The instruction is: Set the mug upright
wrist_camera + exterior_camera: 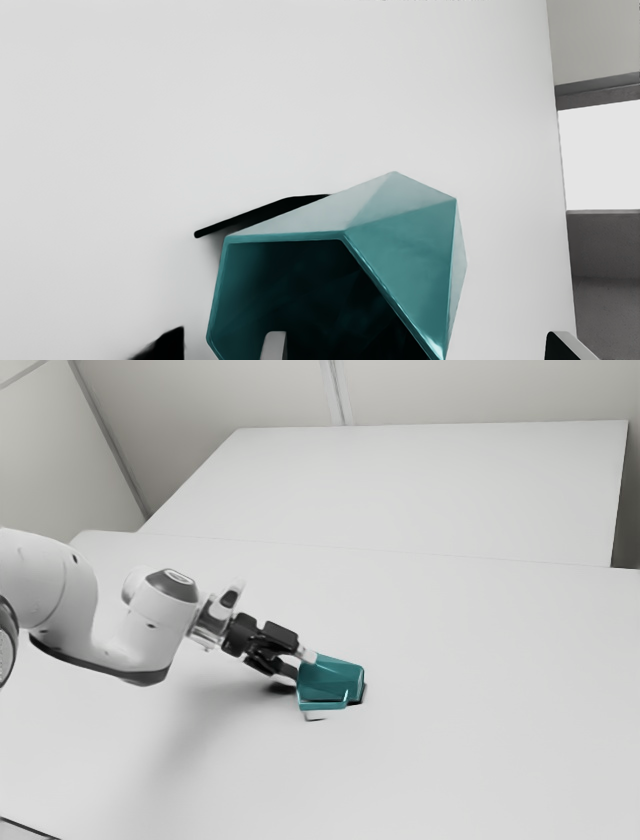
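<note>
Exterior view: the teal mug is seen tipped over on the table, right at the tips of the claw. Its long axis is judged to run roughly along the reach, mouth turned toward the claw, so that end would have to be raised. The 2 fingers are spread, with 1 mug wall between them. Contact cannot be confirmed; no handle is made out, and the mug is cut off by the wrist view's edge.
</note>
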You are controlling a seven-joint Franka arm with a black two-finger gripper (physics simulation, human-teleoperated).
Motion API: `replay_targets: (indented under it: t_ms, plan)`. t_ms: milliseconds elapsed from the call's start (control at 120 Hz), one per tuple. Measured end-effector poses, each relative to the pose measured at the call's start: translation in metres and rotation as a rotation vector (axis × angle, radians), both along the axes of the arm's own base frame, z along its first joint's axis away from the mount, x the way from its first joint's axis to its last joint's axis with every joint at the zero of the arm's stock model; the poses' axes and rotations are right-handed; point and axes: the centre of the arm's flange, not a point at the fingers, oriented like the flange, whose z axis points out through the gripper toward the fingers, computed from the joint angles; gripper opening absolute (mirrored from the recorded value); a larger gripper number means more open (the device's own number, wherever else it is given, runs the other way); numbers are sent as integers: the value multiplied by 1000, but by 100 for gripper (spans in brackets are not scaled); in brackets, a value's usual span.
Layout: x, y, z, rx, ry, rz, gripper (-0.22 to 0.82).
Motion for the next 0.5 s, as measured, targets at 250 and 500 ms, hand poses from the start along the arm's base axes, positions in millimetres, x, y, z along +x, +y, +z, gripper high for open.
replay_targets:
  t_ms: [250,500]
  plan:
    - [7,-20,-11,-20,4,-29,54]
    - [7,-27,-16,-42,7,-25,39]
